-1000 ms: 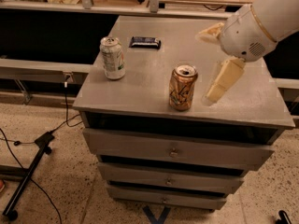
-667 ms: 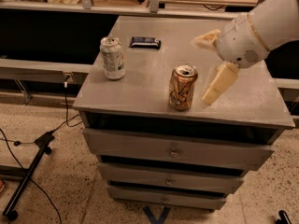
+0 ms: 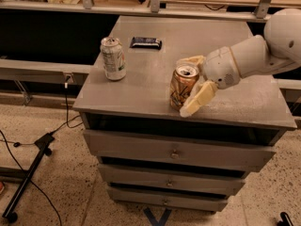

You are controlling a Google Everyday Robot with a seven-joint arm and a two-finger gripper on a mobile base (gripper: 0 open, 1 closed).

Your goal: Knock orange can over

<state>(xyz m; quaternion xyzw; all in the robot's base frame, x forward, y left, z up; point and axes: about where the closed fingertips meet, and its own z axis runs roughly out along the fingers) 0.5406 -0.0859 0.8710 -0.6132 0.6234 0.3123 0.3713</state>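
Note:
The orange can [image 3: 181, 89] stands upright near the front edge of the grey cabinet top [image 3: 136, 95], right of the middle. It is copper-orange with a silver top. My gripper [image 3: 184, 86] reaches in from the right on a white arm. It is open, and its cream fingers straddle the can. One finger [image 3: 198, 99] lies along the can's front right side. The other [image 3: 190, 60] is behind the can's top. The fingers look to be touching the can or very close to it.
A white-and-green can [image 3: 113, 59] stands upright at the left of the top. A dark flat bar [image 3: 146, 42] lies further back. The cabinet has drawers [image 3: 175, 152] below. A stand and cables [image 3: 33, 168] lie on the floor at the left.
My gripper has moved left and down, from beside the orange can to around it. The can still stands upright in the same place.

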